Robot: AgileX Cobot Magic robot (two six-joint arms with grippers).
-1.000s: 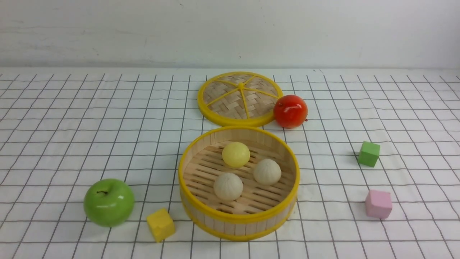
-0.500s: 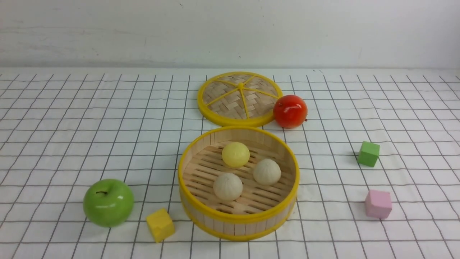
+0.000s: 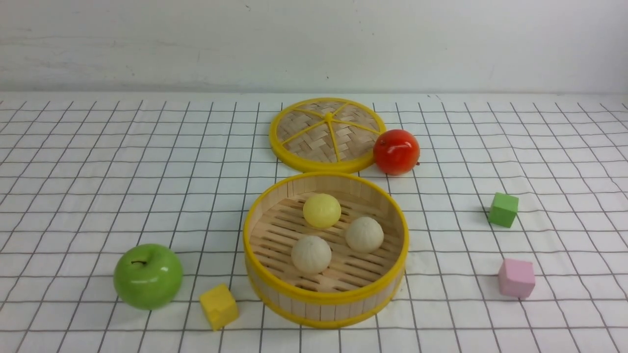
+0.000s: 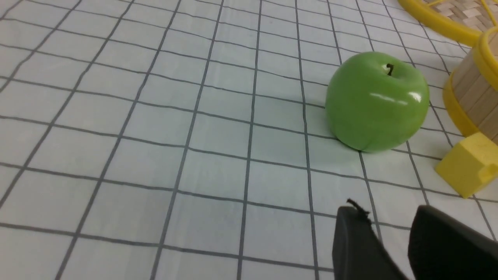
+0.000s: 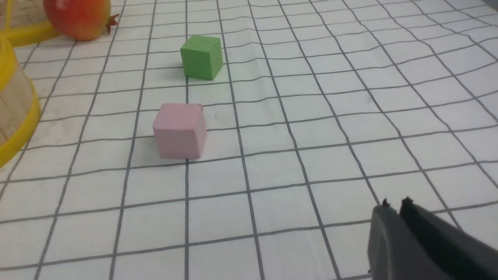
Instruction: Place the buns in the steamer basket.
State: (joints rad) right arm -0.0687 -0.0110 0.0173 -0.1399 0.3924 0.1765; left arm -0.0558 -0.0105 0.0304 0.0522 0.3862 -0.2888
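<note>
So both grippers sit low over the cloth: left gripper (image 4: pixel 389 233) slightly parted, right gripper (image 5: pixel 398 208) pinched closed, both empty. All three buns (image 3: pixel 311 253) sit inside the steamer basket (image 3: pixel 326 296) (lid (image 3: pixel 327 135) lying flat behind it).

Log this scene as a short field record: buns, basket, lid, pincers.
buns: yellow bun and two cream buns, all in the steamer basket
lid: off, flat on the cloth behind the basket, red apple touching its rim
left pincer: slightly open, empty, near the green apple
right pincer: shut, empty
</note>
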